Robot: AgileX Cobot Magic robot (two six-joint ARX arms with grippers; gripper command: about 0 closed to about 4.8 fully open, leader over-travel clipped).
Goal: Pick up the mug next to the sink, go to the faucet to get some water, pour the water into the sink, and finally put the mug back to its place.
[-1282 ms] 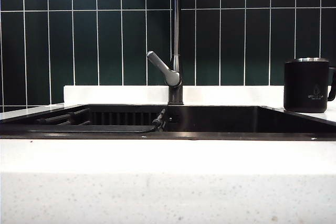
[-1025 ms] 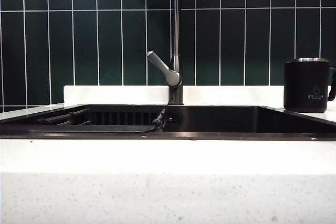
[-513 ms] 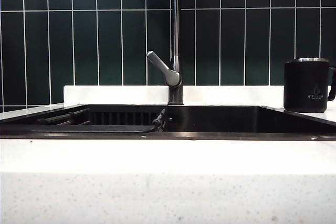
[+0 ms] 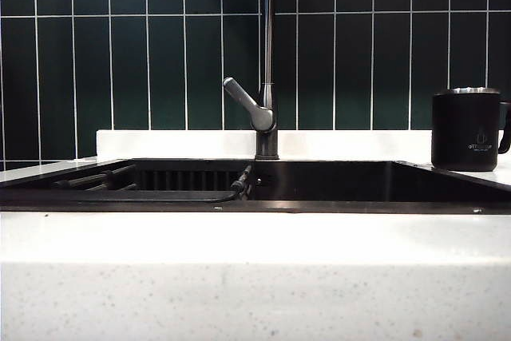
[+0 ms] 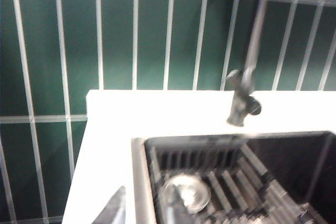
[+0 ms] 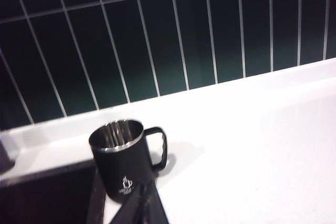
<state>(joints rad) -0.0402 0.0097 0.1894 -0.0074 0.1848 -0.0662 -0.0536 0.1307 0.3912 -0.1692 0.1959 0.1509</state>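
The matte black mug (image 4: pixel 469 130) with a steel rim stands on the white counter to the right of the sink (image 4: pixel 335 183). The faucet (image 4: pixel 268 45) rises behind the sink's middle, its grey lever (image 4: pixel 249 105) angled left. Neither gripper shows in the exterior view. In the right wrist view the mug (image 6: pixel 122 153) stands upright and empty, handle away from the sink. My right gripper (image 6: pixel 143 186) is shut, its tips well above the counter. My left gripper (image 5: pixel 142 211) hangs over the sink's (image 5: pixel 273 156) left rim, fingers apart, nothing between them. The faucet (image 5: pixel 251 61) stands farther off.
Dark green tiles cover the wall (image 4: pixel 144 53) behind the white counter ledge (image 4: pixel 176 144). A ribbed rack (image 4: pixel 152 189) lies in the sink's left half, and a round steel drain (image 5: pixel 188 191) shows beneath it. White counter (image 6: pixel 257 145) spreads beyond the mug.
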